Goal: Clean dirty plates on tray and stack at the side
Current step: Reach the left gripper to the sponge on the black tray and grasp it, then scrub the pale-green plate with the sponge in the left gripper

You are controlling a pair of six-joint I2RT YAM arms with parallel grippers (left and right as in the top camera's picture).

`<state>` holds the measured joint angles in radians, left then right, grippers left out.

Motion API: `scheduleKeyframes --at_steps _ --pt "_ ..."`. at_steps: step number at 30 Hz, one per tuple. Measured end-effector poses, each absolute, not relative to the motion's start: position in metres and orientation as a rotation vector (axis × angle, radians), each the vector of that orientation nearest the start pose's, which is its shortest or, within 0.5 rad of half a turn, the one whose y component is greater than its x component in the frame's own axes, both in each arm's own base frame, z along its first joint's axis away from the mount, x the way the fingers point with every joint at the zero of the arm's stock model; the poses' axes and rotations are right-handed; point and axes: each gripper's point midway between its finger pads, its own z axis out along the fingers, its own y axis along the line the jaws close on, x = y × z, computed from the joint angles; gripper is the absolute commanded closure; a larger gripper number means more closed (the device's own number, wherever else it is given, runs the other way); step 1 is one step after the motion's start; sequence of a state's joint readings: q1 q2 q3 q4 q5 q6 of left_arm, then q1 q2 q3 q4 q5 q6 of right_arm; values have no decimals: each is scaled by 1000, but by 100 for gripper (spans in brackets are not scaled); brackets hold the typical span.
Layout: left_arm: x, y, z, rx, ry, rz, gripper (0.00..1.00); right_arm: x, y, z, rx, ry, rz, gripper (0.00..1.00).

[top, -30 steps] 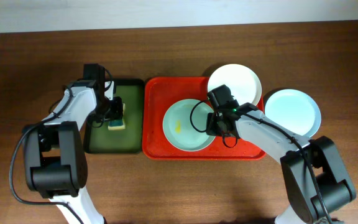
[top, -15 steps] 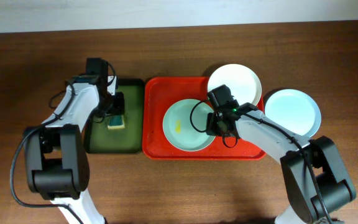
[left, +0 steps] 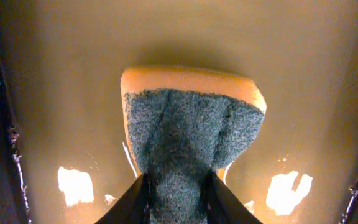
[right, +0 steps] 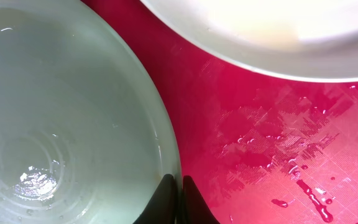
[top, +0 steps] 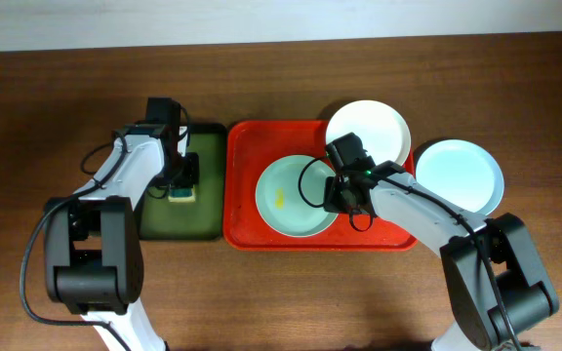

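Note:
The red tray [top: 247, 210] holds a pale green plate [top: 291, 200] with a small yellow smear. A white plate [top: 367, 132] leans over the tray's far right rim. On the table to the right of the tray lies a pale blue plate [top: 460, 175]. My right gripper [top: 343, 195] is shut on the green plate's right rim [right: 166, 143], one finger inside and one outside [right: 180, 194]. Over the dark green tray [top: 164, 219], my left gripper [top: 181, 181] is closing on a yellow sponge [top: 181, 194]. The sponge's grey scouring face [left: 185, 143] is between the fingers [left: 137, 200].
Water drops lie on the red tray's floor [right: 272, 155] beside the green plate. The white plate's edge [right: 260, 37] hangs close above the right gripper. Brown table [top: 291, 292] runs in front of both trays.
The left gripper's jaws have narrowed onto the sponge, and the left wrist has shifted slightly right over the green tray. The right arm and the plates have not moved.

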<state>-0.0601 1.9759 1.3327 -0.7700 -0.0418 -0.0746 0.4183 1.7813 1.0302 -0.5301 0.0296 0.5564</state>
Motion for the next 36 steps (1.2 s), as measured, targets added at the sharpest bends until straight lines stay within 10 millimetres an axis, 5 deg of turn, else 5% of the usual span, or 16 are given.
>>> scheduleKeyframes --at_steps 3,10,13,15,31,36 --pt "392 -16 13 -25 2977 45 100 336 144 13 204 2861 158 96" --pt "393 -23 25 -21 2954 -18 100 336 144 13 203 2861 158 96" --pt "413 -26 136 -17 2632 -52 100 331 146 12 201 2887 180 96" --pt "408 -28 182 -10 2518 -78 100 324 149 12 201 2918 215 96" --pt "396 -33 176 3 2573 -123 100 321 152 12 182 2936 248 96" --pt "400 -34 146 0 2652 -119 100 320 159 13 85 2940 294 96"
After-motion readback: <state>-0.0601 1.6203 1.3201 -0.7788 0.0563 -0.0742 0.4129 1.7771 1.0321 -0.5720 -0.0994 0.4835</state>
